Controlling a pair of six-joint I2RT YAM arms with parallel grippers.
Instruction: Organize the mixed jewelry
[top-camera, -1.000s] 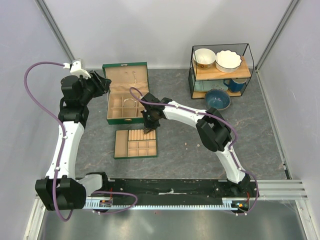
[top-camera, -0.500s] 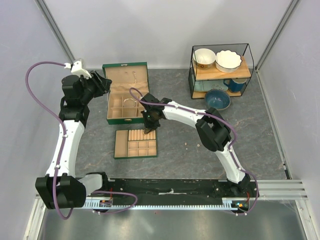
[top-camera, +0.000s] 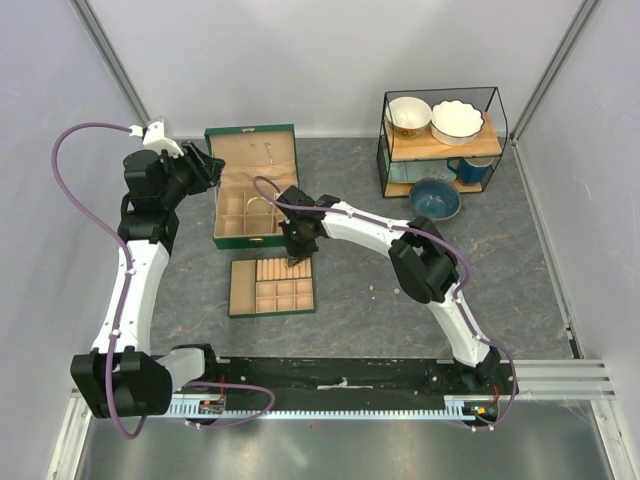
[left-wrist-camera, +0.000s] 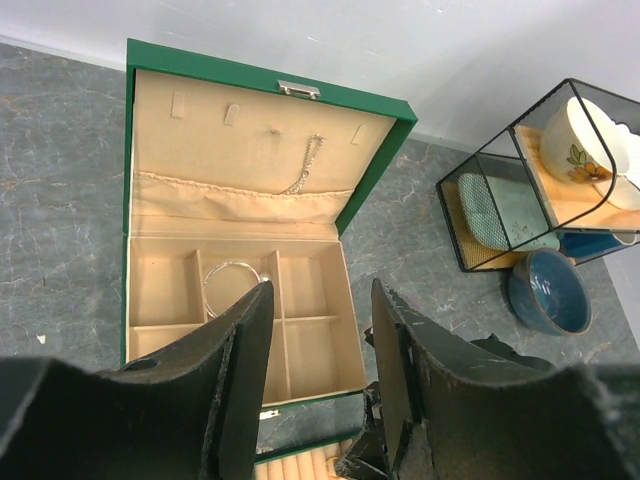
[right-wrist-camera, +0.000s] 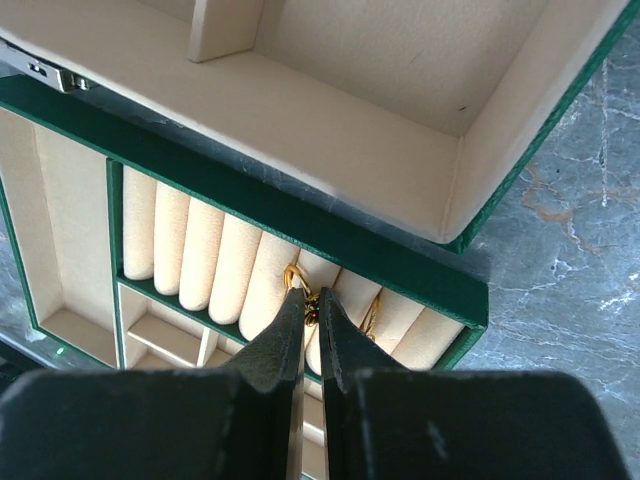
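Observation:
My right gripper (right-wrist-camera: 311, 297) is shut on a small gold ring (right-wrist-camera: 296, 275), holding it at a groove between the cream ring rolls of the green tray (right-wrist-camera: 470, 300). A second gold ring (right-wrist-camera: 372, 313) sits in the groove to its right. From above, the right gripper (top-camera: 297, 258) hangs over the tray's (top-camera: 240, 290) far row. My left gripper (left-wrist-camera: 320, 300) hovers open over the open green box (left-wrist-camera: 140, 60), holding nothing. A thin silvery bangle (left-wrist-camera: 215, 275) lies in one box compartment. A pale chain (left-wrist-camera: 305, 175) hangs in the lid.
A black wire shelf (top-camera: 440, 140) at the back right holds two pale bowls and a blue mug; a blue bowl (top-camera: 435, 197) stands on the table in front of it. A tiny pale bit (top-camera: 372, 292) lies on the grey table right of the tray. White walls close in on both sides.
The right gripper has stayed over the tray's ring rolls, still pinched on the ring. The left arm has not moved.

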